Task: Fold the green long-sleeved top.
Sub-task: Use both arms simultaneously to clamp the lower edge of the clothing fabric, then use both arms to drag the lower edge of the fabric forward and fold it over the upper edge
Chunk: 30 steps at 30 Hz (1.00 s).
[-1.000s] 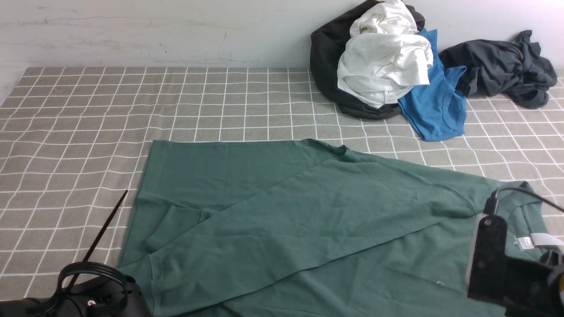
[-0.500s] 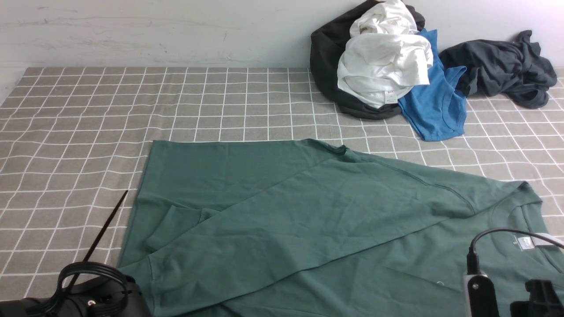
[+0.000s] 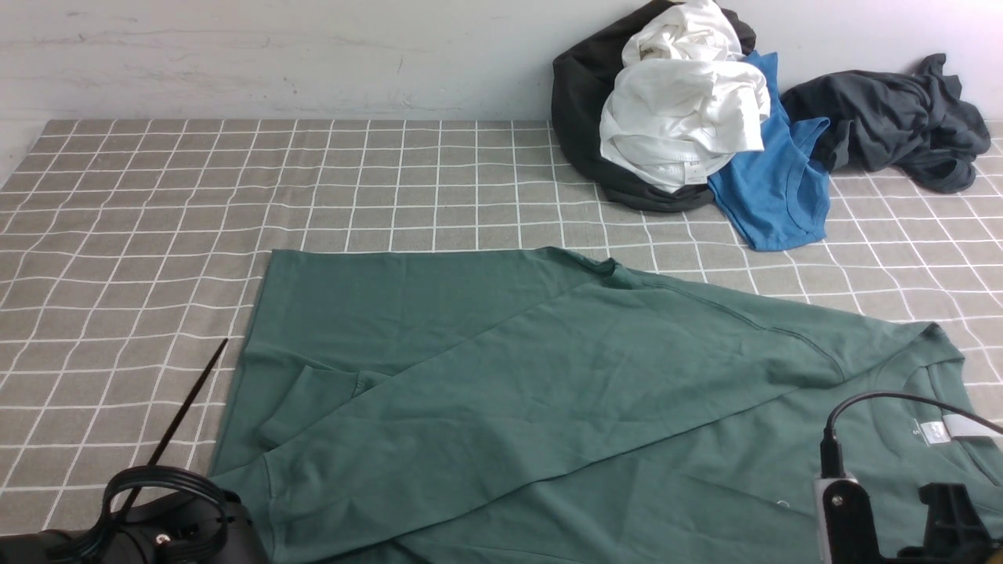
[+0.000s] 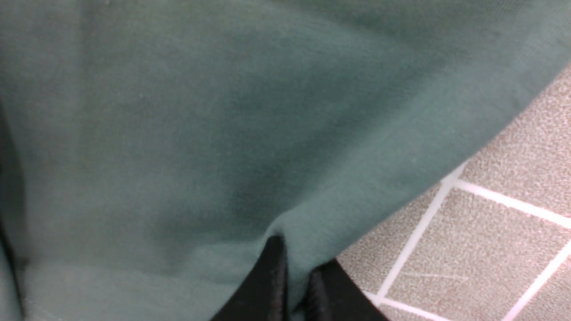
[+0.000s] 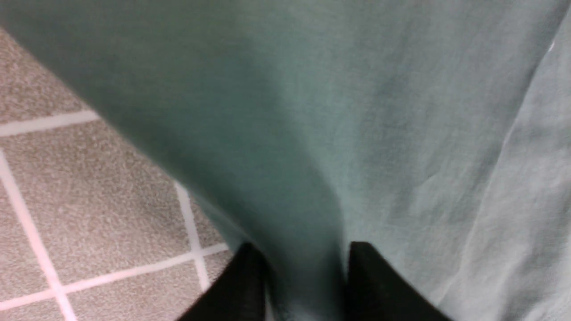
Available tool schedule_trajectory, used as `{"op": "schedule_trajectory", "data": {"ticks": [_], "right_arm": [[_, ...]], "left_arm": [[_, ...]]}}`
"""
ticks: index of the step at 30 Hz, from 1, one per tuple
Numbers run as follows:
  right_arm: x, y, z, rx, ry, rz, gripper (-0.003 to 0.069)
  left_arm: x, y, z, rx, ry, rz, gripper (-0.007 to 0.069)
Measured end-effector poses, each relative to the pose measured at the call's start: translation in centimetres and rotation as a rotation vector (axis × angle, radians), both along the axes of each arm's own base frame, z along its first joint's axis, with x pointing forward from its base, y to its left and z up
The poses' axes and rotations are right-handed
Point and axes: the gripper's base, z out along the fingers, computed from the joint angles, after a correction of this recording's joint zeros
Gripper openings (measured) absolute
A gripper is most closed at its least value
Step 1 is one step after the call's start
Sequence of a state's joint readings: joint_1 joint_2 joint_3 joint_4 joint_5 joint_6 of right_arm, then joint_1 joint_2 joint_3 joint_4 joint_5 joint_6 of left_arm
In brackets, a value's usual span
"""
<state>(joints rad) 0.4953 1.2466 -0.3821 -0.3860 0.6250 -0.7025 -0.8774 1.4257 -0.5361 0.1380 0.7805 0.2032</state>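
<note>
green long-sleeved top [image 3: 501, 376] lying on checked desk [image 3: 157, 196], left pincer [image 4: 299, 256] clenching its edge, right pincer [image 5: 305, 252] straddling fabric, grip unclear

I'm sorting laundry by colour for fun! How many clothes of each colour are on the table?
green top: 1
blue top: 1
white bundle: 1 (could be more than one piece)
black garment: 1
dark grey garment: 1
Total: 5

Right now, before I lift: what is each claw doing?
Left claw: closed, pinching the green top near its edge.
Right claw: astride a fold of the green top; whether it is clamped cannot be told.
</note>
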Motion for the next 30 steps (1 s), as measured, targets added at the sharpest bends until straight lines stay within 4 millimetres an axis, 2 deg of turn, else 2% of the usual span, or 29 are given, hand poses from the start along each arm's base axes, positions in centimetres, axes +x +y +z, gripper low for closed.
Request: {"op": "schedule_trajectory", "data": {"ticks": [1,3,5,11,12,13,15,16,18,21,26,30], "right_arm": [[-0.1,0.0,0.0,0.002,0.012,-0.013,0.0160],[-0.3,0.0,-0.1,0.012,0.031,-0.037,0.0069],[-0.4,0.0,-0.1,0.021,0.044,-0.050,0.0018],[0.4,0.2,1.1,-0.003,0.048,-0.063,0.0010],[1.4,0.6,2.5,0.003,0.021,-0.075,0.0010],[1.5,0.6,2.7,0.001,0.020,-0.077,0.0010],[3.5,0.9,5.2,0.039,-0.043,-0.108,0.0010],[3.8,1.0,5.6,0.049,-0.055,-0.111,0.0009],[5.8,0.5,7.6,0.101,-0.097,-0.155,0.0010],[8.4,-0.4,9.3,0.167,-0.106,-0.225,0.0010],[13.0,-1.6,9.9,0.246,-0.052,-0.304,0.0010],[17.2,-1.8,10.0,0.301,-0.016,-0.350,0.0010]], "left_arm": [[0.0,0.0,0.0,0.000,0.000,0.000,0.0003],[0.0,0.0,0.0,0.001,-0.001,-0.001,0.0003],[0.1,0.0,0.0,0.005,-0.006,-0.008,0.0003],[0.8,0.5,0.7,0.047,0.007,0.028,0.0006],[1.8,0.7,1.4,0.050,0.006,0.075,0.0006],[2.0,0.7,1.7,0.049,0.004,0.079,0.0006],[4.2,1.1,3.3,0.031,-0.019,0.132,0.0006],[4.6,1.1,3.6,0.026,-0.026,0.143,0.0006],[7.1,1.6,5.6,-0.012,-0.076,0.173,0.0006],[10.3,2.3,8.3,-0.063,-0.152,0.205,0.0013],[15.4,3.8,11.9,-0.107,-0.261,0.236,0.0013],[19.8,4.1,13.2,-0.110,-0.313,0.220,0.0013]]}}
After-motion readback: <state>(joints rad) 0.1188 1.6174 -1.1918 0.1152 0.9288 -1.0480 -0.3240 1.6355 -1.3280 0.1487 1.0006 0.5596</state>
